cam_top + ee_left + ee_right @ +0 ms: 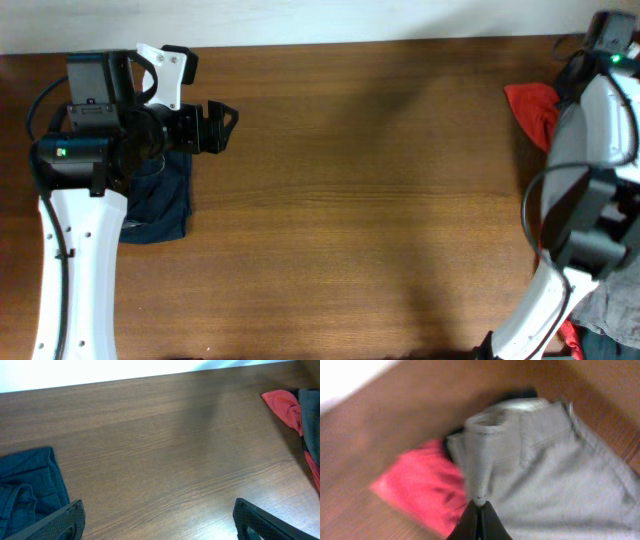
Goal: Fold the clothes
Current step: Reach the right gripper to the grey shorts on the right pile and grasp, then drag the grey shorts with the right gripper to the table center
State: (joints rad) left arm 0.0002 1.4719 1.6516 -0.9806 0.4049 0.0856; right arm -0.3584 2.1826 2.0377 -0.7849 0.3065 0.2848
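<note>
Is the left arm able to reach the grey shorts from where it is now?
Probably not. The left gripper hangs open at the far left, near the navy garment, while the grey shorts lie at the far right edge, where the right gripper seems shut on them.

**A:** What do you have on the left side of the table (380,200)?

**B:** You have a dark navy garment (160,200) lying folded on the brown wood, near the far left corner.

**A:** And on your right?

**B:** You'll see a red garment (535,108) bunched near the far right edge, well apart from the navy one. In the right wrist view something black (451,442) touches it, too blurred to name. A white surface (300,20) runs along the table's far edge.
</note>
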